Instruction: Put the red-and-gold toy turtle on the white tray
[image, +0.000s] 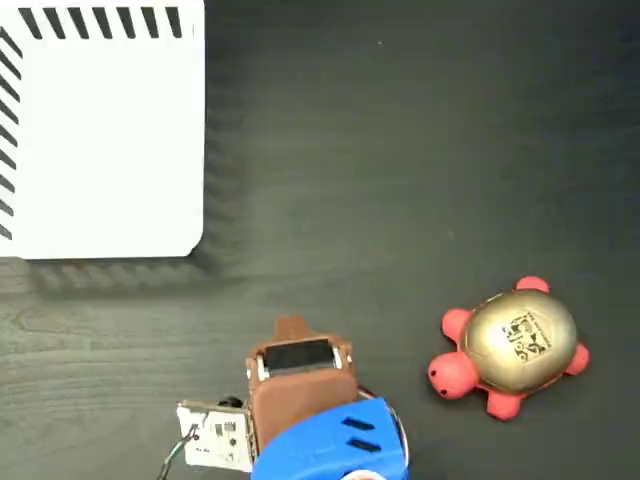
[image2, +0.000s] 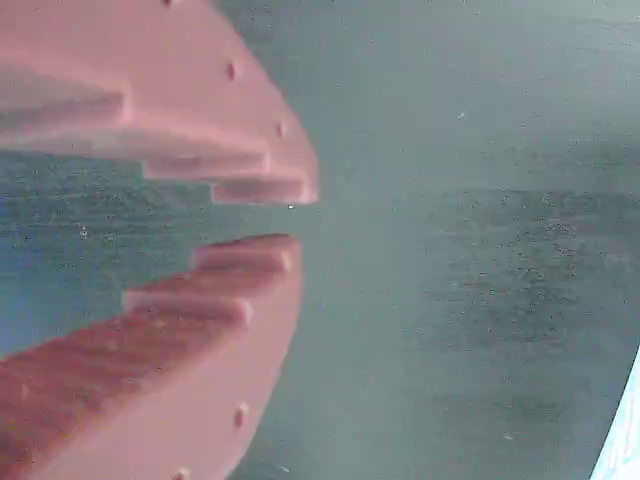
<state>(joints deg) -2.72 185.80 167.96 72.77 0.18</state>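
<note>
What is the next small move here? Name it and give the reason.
Probably swing the tool to the right in the fixed view, toward the turtle. The turtle sits on the dark table, far from the tray, and the wrist view shows only bare table between the slightly parted, empty fingers.

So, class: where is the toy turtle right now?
In the fixed view the toy turtle sits lower right on the dark table, right of the gripper, far from the white tray.
</note>
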